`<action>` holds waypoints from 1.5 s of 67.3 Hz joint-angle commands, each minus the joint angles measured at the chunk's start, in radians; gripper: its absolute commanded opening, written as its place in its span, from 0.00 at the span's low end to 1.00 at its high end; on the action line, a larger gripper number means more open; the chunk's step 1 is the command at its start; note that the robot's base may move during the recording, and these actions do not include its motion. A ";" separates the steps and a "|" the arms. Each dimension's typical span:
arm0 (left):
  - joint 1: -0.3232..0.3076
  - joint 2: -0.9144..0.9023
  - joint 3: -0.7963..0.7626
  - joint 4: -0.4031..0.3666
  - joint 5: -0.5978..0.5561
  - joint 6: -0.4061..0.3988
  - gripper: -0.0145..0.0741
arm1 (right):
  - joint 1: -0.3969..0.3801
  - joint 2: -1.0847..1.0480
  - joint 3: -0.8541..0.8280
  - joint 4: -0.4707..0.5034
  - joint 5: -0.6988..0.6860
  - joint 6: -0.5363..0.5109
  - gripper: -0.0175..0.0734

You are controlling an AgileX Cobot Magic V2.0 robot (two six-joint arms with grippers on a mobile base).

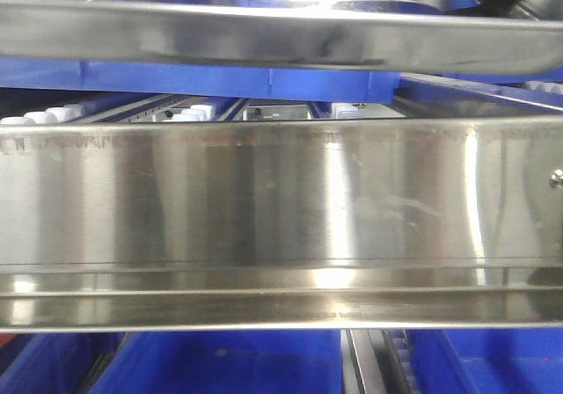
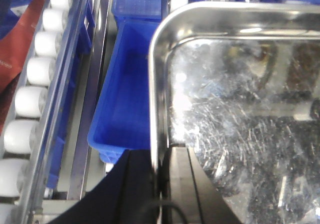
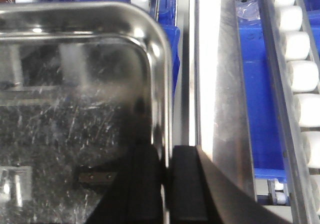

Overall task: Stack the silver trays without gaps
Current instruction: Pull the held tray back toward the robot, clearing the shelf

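left gripper [image 2: 161, 186], right gripper [image 3: 165, 186] clamp scuffed shiny steel tray [image 2: 235, 119] rims | deep blue plastic bin [image 2: 125, 94] below | long flat steel rail [image 1: 281, 200] spans foreground

Warehouse or factory storage area, seen at a roller rack. Lanes of white rollers [image 2: 30, 101] run in metal tracks [image 2: 65, 114] on the outer side of each wrist view. Deep blue bins [image 2: 125, 104] stand beside these lanes. In the front view, blue plastic shows both above and below a long steel rail [image 1: 281, 209] that carries a screw [image 1: 556, 178]. A scuffed silver tray [image 3: 75, 109] of bare sheet metal hangs above a bin.
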 commanded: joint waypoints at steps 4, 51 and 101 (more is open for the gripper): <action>-0.005 -0.004 0.014 0.001 -0.036 -0.009 0.15 | 0.008 0.000 -0.029 -0.011 -0.073 -0.010 0.17; 0.007 0.013 0.014 0.019 -0.077 -0.009 0.15 | 0.008 0.000 -0.029 0.003 -0.080 -0.010 0.17; 0.007 0.013 0.014 0.271 -0.110 -0.009 0.15 | 0.008 0.000 -0.029 0.003 -0.119 -0.010 0.17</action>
